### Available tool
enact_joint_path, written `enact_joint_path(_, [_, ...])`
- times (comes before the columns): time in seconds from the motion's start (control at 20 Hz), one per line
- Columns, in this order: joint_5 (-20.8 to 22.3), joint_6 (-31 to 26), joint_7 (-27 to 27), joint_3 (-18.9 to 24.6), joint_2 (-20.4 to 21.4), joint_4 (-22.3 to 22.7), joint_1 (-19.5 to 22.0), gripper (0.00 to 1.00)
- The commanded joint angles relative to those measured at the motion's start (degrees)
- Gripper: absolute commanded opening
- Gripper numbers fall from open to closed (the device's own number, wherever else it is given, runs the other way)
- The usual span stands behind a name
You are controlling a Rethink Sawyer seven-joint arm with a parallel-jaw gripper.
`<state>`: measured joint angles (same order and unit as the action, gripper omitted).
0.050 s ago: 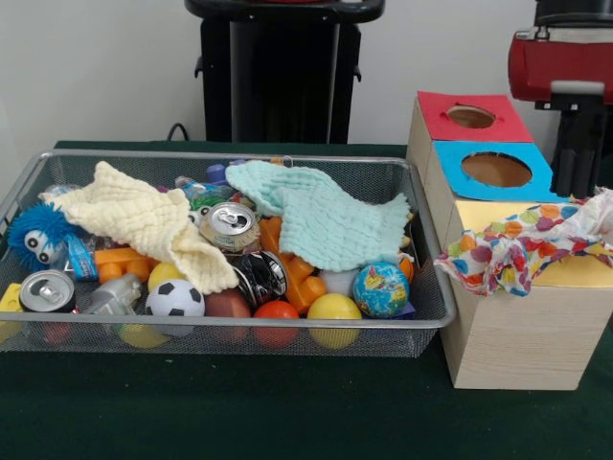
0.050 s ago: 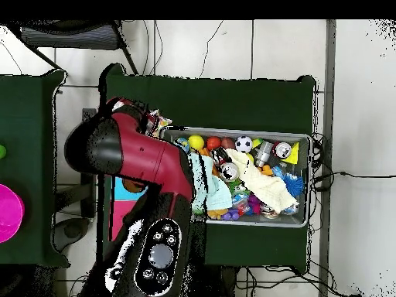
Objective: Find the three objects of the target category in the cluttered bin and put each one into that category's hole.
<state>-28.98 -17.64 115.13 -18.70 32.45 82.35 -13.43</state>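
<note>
The claw is closed; the cloths (image 1: 316,216) are best lifted aside, so buried cans (image 1: 230,225) are exposed.

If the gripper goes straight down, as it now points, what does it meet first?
Probably the patterned cloth on the wooden box, though the gripper may hang behind the box; depth is unclear.

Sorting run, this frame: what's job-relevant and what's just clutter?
Job, likely cloths:
- cream cloth and mint cloth, both in the wire bin
- patterned cloth, lying on the sorting box

Clutter:
- soccer ball
- globe ball
- soda can
- blue fuzzy toy
</note>
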Motion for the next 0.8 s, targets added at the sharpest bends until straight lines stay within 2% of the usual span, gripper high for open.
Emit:
enact_joint_path(0.05, [2.32,4.91,7.58,8.84,-2.3,8.39,3.71,0.0])
enact_joint_path(0.55, [3.89,8.36,7.47,13.37,-2.5,11.18,6.49,0.0])
enact_joint_path(0.8, [3.24,7.06,7.56,15.01,-2.48,12.01,7.25,0.0])
